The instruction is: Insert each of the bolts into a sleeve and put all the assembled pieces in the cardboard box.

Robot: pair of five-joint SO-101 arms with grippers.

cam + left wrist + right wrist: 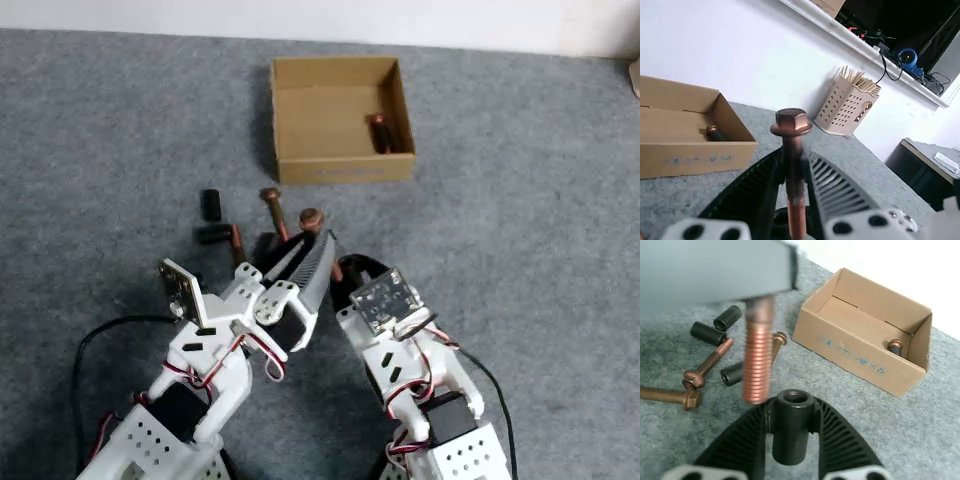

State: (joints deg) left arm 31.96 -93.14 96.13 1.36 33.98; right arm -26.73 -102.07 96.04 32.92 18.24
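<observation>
My left gripper (794, 162) is shut on a copper bolt (791, 125), held head up above the carpet, its head (311, 218) showing over the fingers (318, 262). My right gripper (791, 412) is shut on a black sleeve (791, 427) standing upright with its bore open. The bolt's threaded end (757, 367) hangs just above and beside that opening, not inside it. The cardboard box (340, 165) stands behind both arms with one assembled piece (381, 133) in its right corner.
Loose bolts (710, 365) (670, 396) (776, 342) and black sleeves (727, 317) (709, 333) (732, 375) lie on the grey carpet left of the grippers. A beige perforated holder (847, 107) stands by the wall, far right.
</observation>
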